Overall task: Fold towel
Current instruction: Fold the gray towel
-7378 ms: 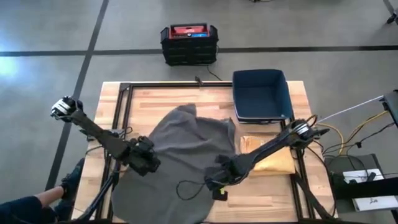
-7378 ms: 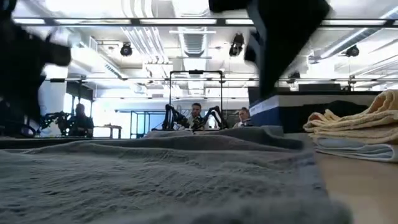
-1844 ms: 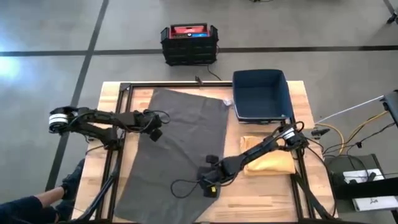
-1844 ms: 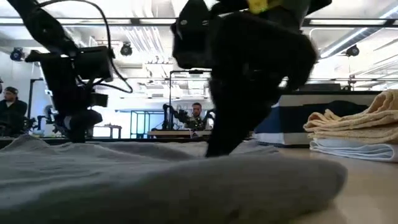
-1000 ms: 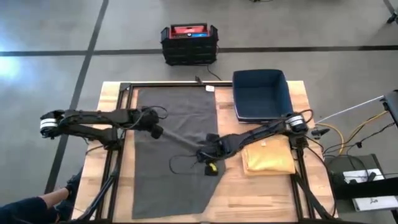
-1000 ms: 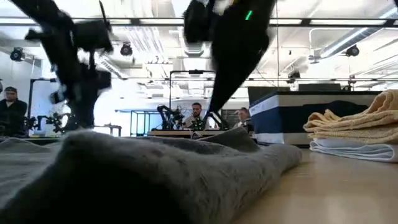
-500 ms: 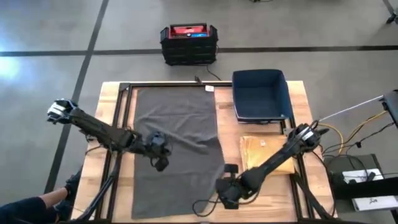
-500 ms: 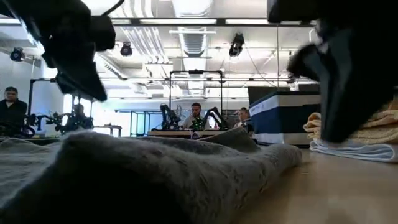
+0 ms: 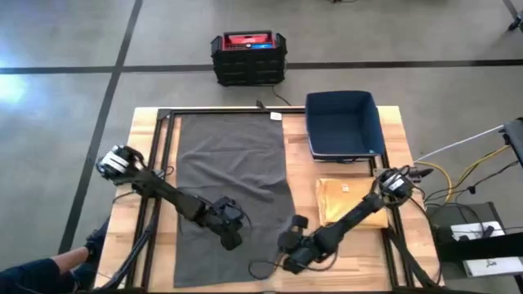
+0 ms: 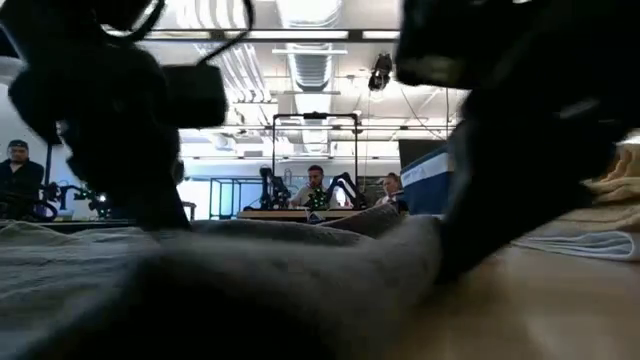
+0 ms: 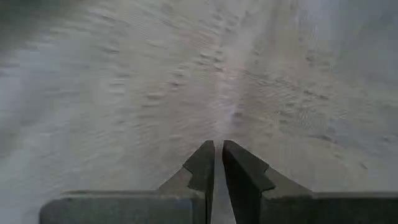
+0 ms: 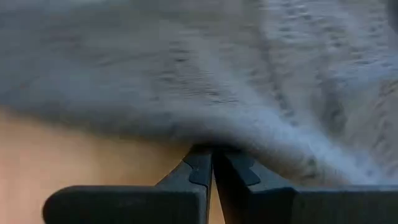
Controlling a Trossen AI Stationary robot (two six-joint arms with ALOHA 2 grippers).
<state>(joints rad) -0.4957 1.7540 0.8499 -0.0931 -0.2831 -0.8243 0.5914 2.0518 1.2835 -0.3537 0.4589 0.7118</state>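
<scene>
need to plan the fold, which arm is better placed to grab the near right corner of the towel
Right. The right gripper sits shut at the grey towel's near right edge; the left gripper is shut over its middle, farther from that corner.

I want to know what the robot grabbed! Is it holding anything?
The right claw pinches the grey cloth towel at its right edge; the left claw is shut, holding nothing.
</scene>
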